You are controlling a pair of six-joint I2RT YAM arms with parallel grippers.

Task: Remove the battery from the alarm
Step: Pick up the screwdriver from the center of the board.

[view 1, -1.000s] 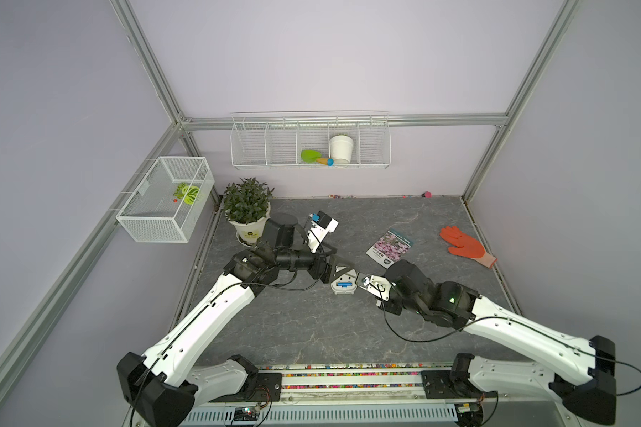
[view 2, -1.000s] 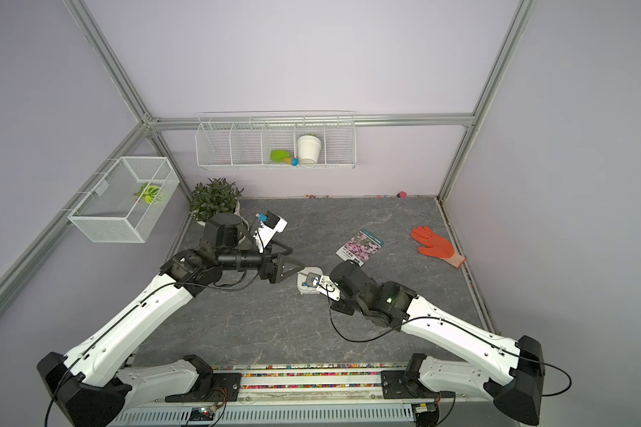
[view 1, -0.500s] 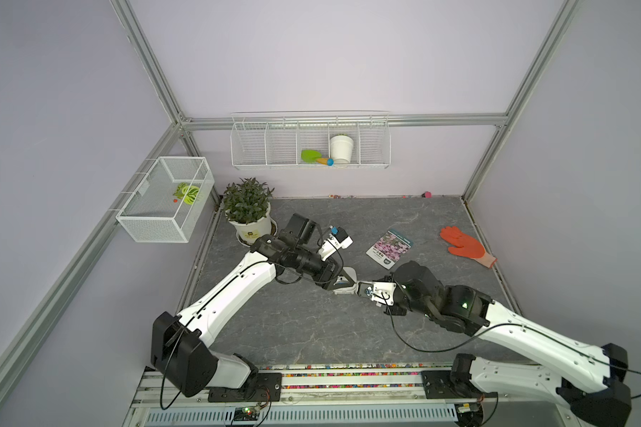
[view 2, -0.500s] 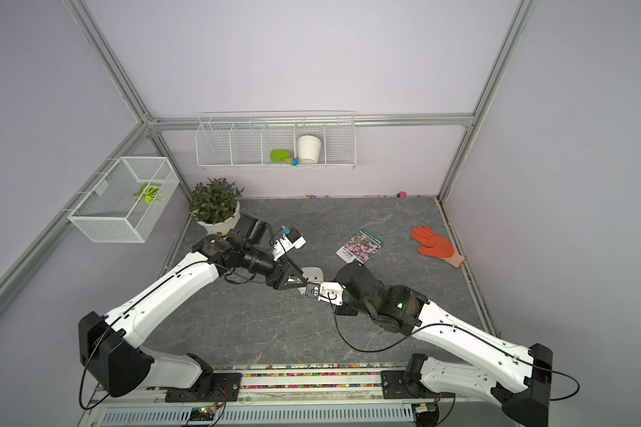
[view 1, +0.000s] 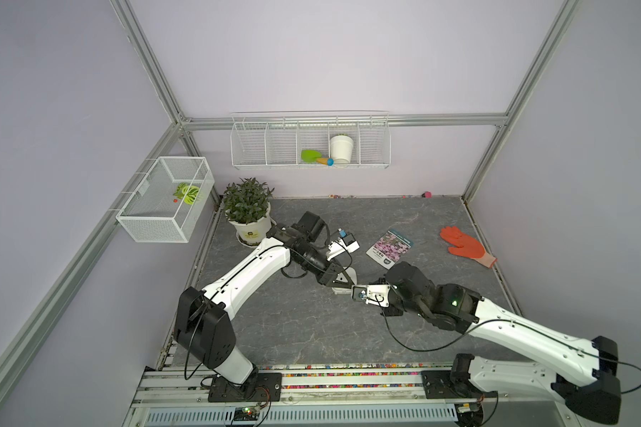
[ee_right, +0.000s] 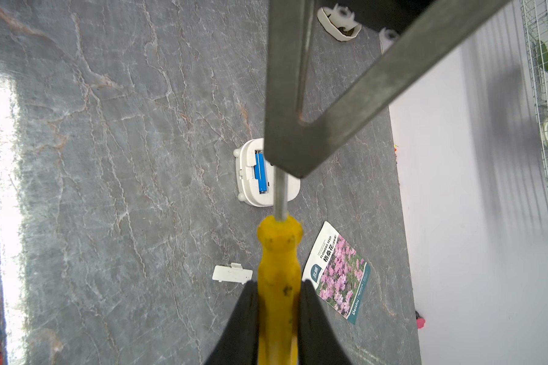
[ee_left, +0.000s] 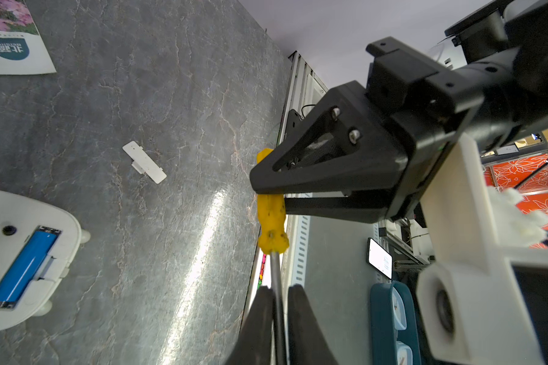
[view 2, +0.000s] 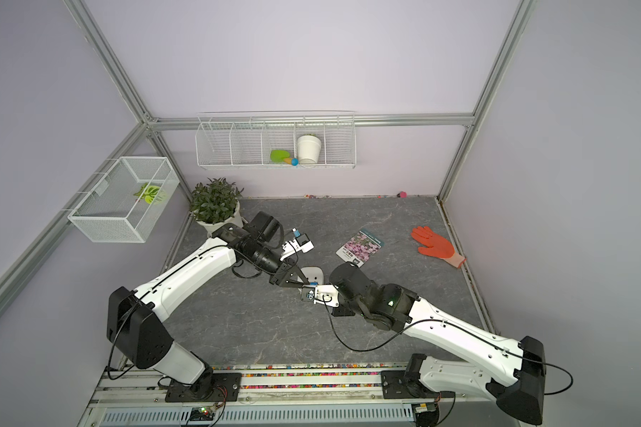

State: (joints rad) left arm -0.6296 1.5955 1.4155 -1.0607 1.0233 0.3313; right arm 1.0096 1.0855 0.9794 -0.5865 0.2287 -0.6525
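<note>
The alarm [ee_right: 247, 177] lies face down on the grey table, its back compartment open with the blue battery [ee_right: 261, 173] still inside; both also show in the left wrist view, alarm [ee_left: 23, 221] and battery [ee_left: 26, 262]. In both top views the alarm [view 2: 316, 275] is half hidden under the arms. My right gripper [ee_right: 279, 284] is shut on the yellow handle of a screwdriver [ee_right: 279, 249], held above the table. My left gripper [ee_left: 279, 289] is shut on the screwdriver's metal shaft [ee_left: 276, 268], meeting the right gripper [ee_left: 271, 197] just in front of the alarm.
The white battery cover [ee_right: 231, 274] lies loose on the table near a seed packet [view 1: 389, 248]. An orange glove [view 1: 465, 247] is at the right, a potted plant [view 1: 248, 207] at the back left. A wire basket [view 1: 165, 199] and a wall rack [view 1: 309, 140] hang on the walls.
My left arm swung from beside the alarm over to the right gripper, and its jaws went from wide open to shut on the screwdriver shaft. The right gripper kept its hold.
</note>
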